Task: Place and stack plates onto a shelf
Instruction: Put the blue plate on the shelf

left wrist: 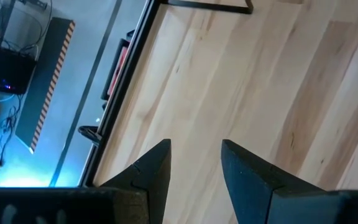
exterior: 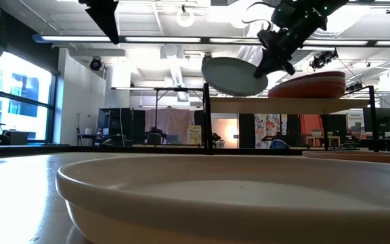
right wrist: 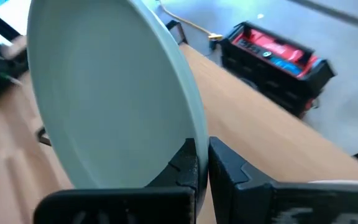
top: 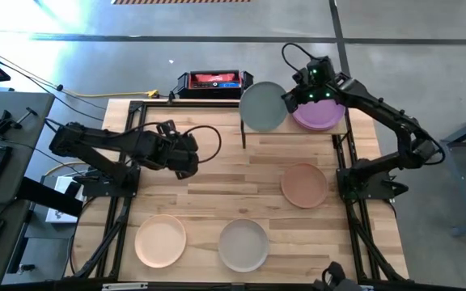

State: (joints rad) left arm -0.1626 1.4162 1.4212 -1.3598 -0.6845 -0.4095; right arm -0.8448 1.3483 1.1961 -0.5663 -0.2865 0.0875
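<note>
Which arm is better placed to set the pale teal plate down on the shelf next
The right. Its claw already grips the round pale teal plate by its rim, above the raised light-wood shelf, beside the stacked plates. The left claw is open, empty, over bare tabletop.

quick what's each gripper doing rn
Left gripper: open, empty, over bare tabletop.
Right gripper: shut on the rim of the round matte teal plate, above the shelf.
</note>
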